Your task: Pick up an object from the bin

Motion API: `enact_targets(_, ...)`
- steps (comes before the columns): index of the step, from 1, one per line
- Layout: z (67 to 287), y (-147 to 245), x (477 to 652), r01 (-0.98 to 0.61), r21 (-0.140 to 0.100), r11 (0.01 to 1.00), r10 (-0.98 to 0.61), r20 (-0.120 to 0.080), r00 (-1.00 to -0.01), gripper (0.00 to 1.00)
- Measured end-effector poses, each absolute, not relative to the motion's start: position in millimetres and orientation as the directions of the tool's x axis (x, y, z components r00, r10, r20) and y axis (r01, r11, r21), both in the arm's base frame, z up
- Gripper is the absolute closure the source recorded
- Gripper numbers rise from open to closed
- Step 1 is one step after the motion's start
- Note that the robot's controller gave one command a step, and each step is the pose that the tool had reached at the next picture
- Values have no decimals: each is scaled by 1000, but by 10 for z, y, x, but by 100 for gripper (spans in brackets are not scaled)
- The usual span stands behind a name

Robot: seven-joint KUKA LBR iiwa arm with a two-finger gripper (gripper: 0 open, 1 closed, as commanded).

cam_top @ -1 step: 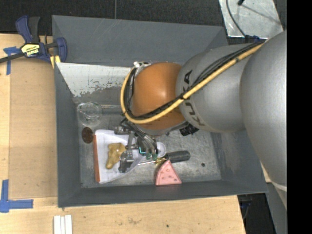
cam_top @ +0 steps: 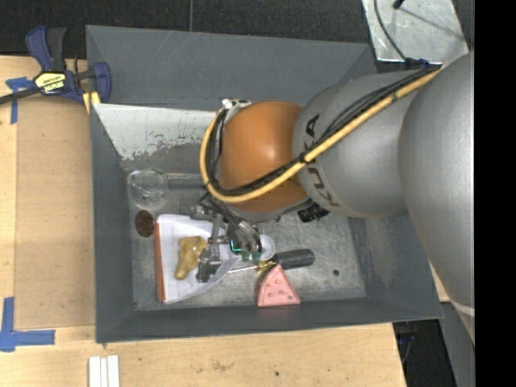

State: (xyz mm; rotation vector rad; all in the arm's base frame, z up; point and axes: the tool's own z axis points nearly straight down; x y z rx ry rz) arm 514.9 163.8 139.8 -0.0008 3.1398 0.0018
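The arm (cam_top: 387, 151) comes in from the right and bends down into the bin (cam_top: 113, 216), its orange cover (cam_top: 250, 151) hanging over the middle with a yellow cable (cam_top: 355, 119) looped round it. Below the cover the gripper (cam_top: 216, 256) is low in the near half of the bin, over the right edge of a white card (cam_top: 169, 279). Whether it is open or shut I cannot tell, since its own metal parts hide the tip; nothing can be seen held in it.

The card lies flat on the floor, left of centre, with a red strip along its left side. On it rests a tan lump (cam_top: 190, 256), just left of the gripper; whether the two touch I cannot tell.

Just right of the gripper lies a tool (cam_top: 292, 258) with a black handle, its thin metal shaft pointing left toward the gripper. Near of the tool, close to the near wall, sits a pink wedge (cam_top: 278, 290) with dark specks.

On the left side a clear glass (cam_top: 147, 185) stands toward the far wall, and a brown disc (cam_top: 143, 223) lies between it and the card's far left corner
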Motion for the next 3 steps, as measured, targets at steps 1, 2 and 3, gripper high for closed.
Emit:
enact_targets(1,1397,1637,5150,-2,1,1000,-2,-2,-1000,0)
enact_targets(2,1408,1686,5096,-29,-1,1000,-29,1,-1000,0)
enact_targets(3,793,1537,5265,-51,10,999,-50,-37,-998,100)
